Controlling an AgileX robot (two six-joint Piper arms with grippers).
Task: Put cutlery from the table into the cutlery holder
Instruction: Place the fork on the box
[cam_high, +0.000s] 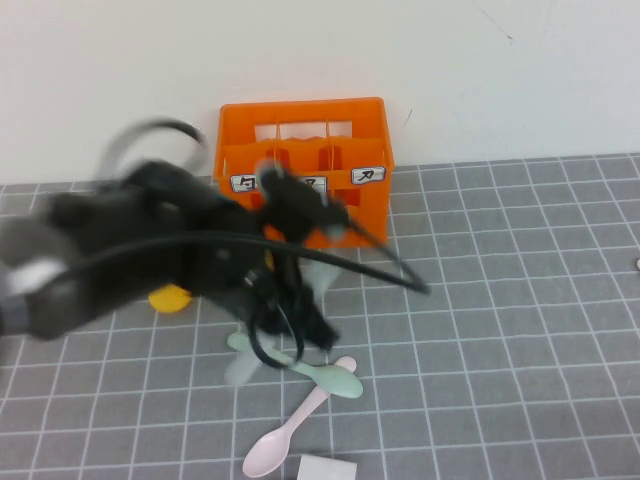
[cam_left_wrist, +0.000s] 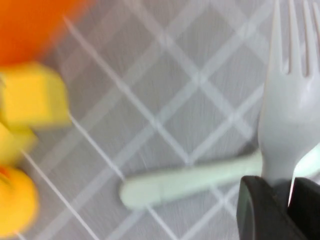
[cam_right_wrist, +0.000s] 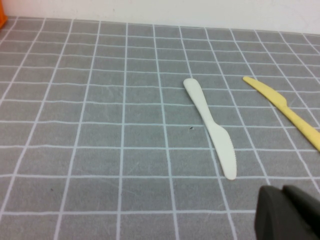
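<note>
Left gripper (cam_left_wrist: 287, 197) clamps the grey-green fork (cam_left_wrist: 290, 110) above the table (cam_high: 500, 300), in front of the orange cutlery holder (cam_high: 303, 160).
Only the right wrist view shows the closed right gripper (cam_right_wrist: 285, 212) near a white knife (cam_right_wrist: 210, 127) and a yellow knife (cam_right_wrist: 285, 112); the high view shows the mint-green spoon (cam_high: 335, 378) and the pink spoon (cam_high: 280, 445).

You see a flat grey surface (cam_high: 520, 300) gridded with white lines. On it rest a bright orange slotted plastic crate (cam_high: 303, 165), a mint-green plastic spoon (cam_high: 325, 377), a pale pink plastic spoon (cam_high: 285, 440), a white plastic knife (cam_right_wrist: 211, 127) and a yellow plastic knife (cam_right_wrist: 285, 110).
</note>
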